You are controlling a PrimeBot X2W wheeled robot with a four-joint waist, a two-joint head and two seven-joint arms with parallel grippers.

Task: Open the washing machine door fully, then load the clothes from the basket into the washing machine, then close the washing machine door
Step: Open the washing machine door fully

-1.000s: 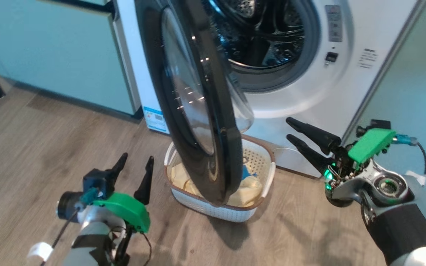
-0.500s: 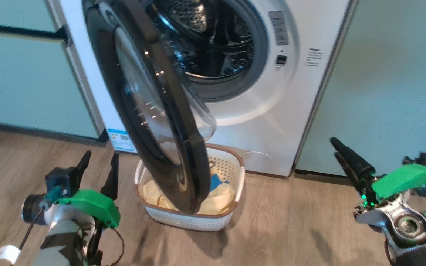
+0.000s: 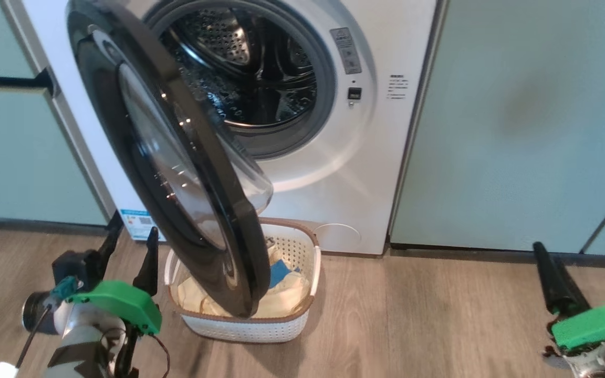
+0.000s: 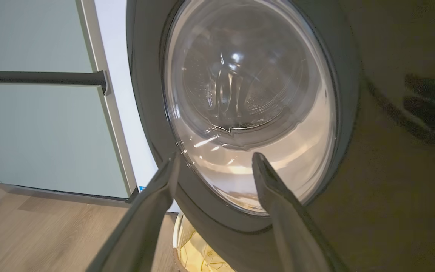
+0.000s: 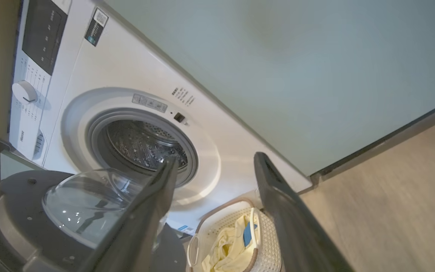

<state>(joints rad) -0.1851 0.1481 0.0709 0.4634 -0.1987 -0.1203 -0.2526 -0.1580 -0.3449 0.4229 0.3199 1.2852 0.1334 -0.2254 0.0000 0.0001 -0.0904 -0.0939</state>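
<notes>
left gripper (image 3: 131,236) low by the washing machine door (image 3: 176,168), fingers up, spread wide, right gripper (image 5: 216,160) way off right, spread too

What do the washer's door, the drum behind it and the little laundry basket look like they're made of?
Washing machine door: a glossy black ring, probably plastic, around a clear bulging bowl that looks like glass; both catch reflections. Drum: shiny perforated metal, likely steel. Basket: matte cream plastic with punched holes and a brown rim.
</notes>
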